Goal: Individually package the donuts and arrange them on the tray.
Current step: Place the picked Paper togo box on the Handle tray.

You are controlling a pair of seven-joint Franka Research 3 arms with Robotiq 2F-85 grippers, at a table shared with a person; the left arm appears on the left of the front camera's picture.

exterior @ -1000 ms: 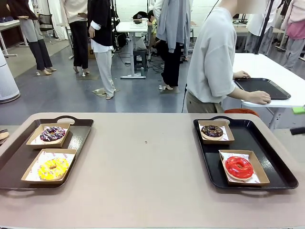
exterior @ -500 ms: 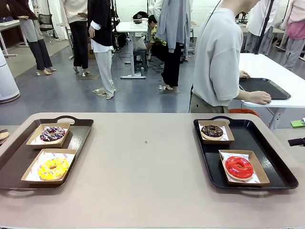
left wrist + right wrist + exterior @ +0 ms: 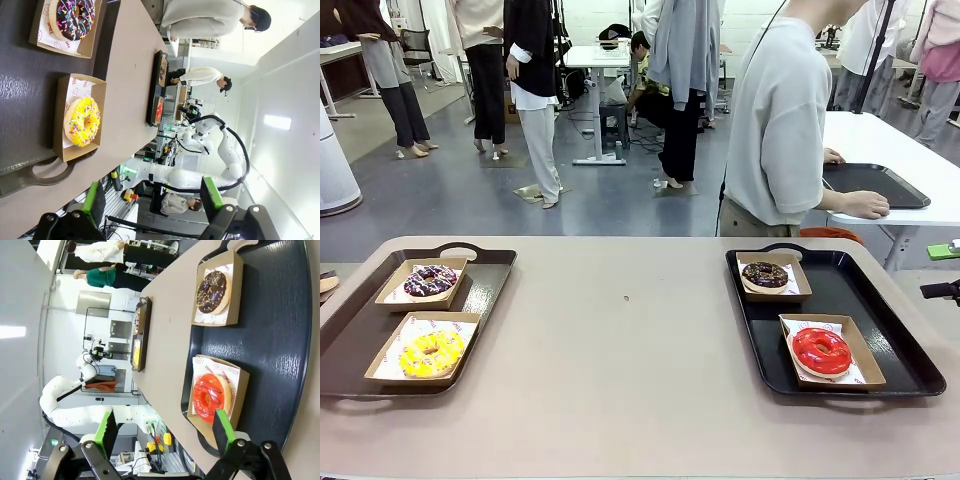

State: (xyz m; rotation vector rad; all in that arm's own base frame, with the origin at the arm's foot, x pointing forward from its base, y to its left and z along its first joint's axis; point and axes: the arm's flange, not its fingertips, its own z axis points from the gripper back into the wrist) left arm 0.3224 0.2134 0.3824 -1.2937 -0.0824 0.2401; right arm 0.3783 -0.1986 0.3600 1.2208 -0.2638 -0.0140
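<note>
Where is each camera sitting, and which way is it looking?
Front view: sits at the robot's side of the table, looking across at the person standing at another table beyond the far side.
Left wrist view: sits on the left arm, rolled sideways, looking over the open left gripper at the yellow donut.
Right wrist view: sits on the right arm, rolled sideways, looking over the open right gripper at the red donut.
Shared: front and right wrist views both show the chocolate donut.
</note>
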